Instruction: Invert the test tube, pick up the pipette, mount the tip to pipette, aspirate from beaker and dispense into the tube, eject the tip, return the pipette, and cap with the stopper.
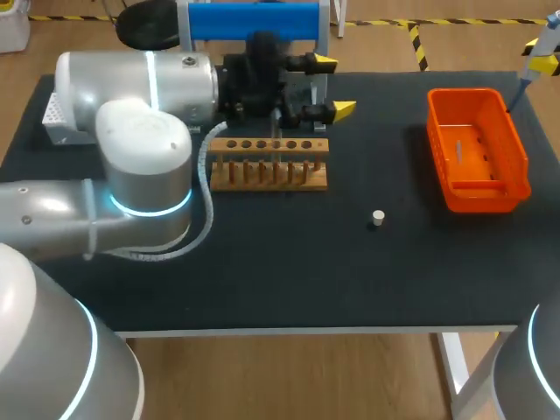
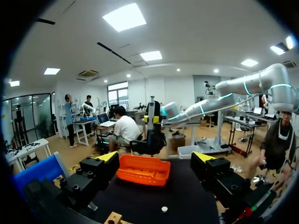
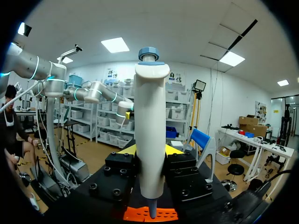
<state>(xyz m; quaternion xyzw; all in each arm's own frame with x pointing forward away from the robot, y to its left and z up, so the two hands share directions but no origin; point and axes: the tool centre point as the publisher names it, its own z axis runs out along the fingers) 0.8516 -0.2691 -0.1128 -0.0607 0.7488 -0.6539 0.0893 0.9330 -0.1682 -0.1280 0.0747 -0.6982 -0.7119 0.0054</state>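
Observation:
My right gripper [image 3: 150, 161] is shut on a white pipette [image 3: 150, 130] with a blue top, held upright. In the head view this pipette [image 1: 542, 39] hangs over the far right corner of the orange bin [image 1: 477, 149]. My left gripper [image 1: 332, 86] stands open with nothing between its fingers, just behind the wooden tube rack [image 1: 269, 164]. The left wrist view looks past this open gripper [image 2: 156, 163] to the orange bin [image 2: 142, 170] and the pipette [image 2: 152, 119] beyond it. A small white stopper [image 1: 377, 218] lies on the black mat. No beaker shows in any view.
A blue panel [image 1: 254, 19] stands at the back behind the left gripper. A grey perforated box [image 1: 52, 114] sits at the far left, partly hidden by my left arm. A thin pale piece [image 1: 458, 150] lies inside the bin.

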